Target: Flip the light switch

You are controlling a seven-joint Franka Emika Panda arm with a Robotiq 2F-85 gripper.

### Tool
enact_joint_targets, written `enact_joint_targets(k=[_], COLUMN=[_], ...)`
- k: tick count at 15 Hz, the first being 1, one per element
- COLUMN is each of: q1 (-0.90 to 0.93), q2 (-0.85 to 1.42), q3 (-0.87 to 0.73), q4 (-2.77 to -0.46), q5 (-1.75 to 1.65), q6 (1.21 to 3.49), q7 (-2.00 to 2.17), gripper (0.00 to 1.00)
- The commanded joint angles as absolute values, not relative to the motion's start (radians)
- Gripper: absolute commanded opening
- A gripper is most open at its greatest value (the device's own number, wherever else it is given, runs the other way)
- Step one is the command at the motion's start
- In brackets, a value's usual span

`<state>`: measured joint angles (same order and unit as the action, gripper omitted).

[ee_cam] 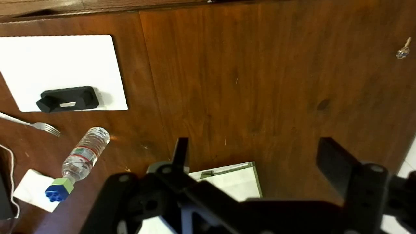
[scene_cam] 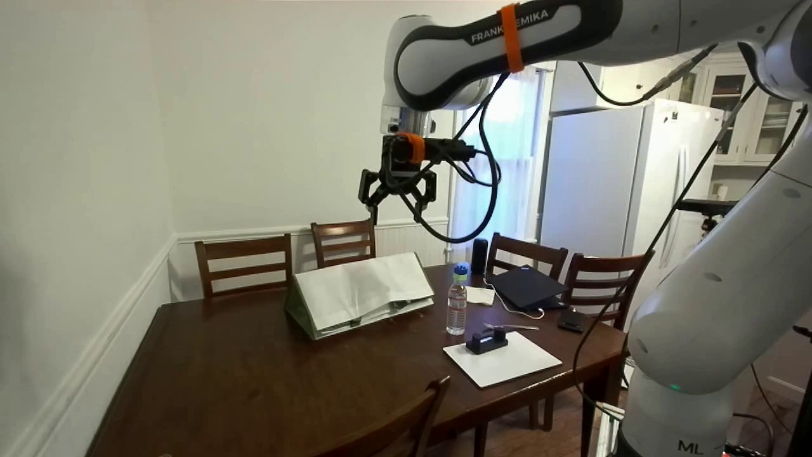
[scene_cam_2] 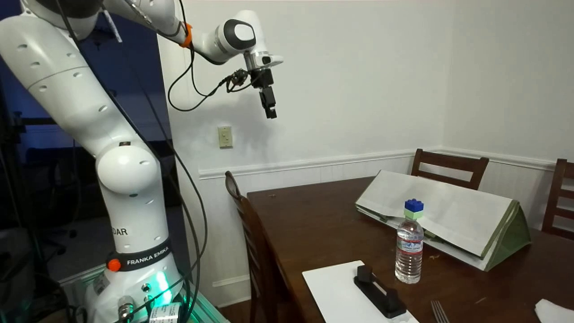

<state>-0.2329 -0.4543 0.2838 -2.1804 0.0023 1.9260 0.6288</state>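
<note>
over bare tabletop [ee_cam: 234, 84], the gripper [ee_cam: 255, 141] gapes wide and empty, its edges clear of the light switch [scene_cam_2: 225, 137].

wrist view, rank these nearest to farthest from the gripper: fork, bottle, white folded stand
1. White folded stand: bottom middle, partly hidden by the gripper.
2. Bottle: upright, left side.
3. Fork: far left, handle leaving the frame.

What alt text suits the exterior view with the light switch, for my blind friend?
A white robot arm points its black gripper down, apart from a beige light switch on the wall. At right, a wooden table holds a water bottle and a white board.
</note>
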Motion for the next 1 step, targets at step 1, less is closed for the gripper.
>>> enact_joint_targets(k=[1], q1=[-0.172], q2=[-0.446], q3=[0.236], q4=[-2.178], q5=[-0.026], q6=[1.923], q7=[0.653], gripper=[1.0])
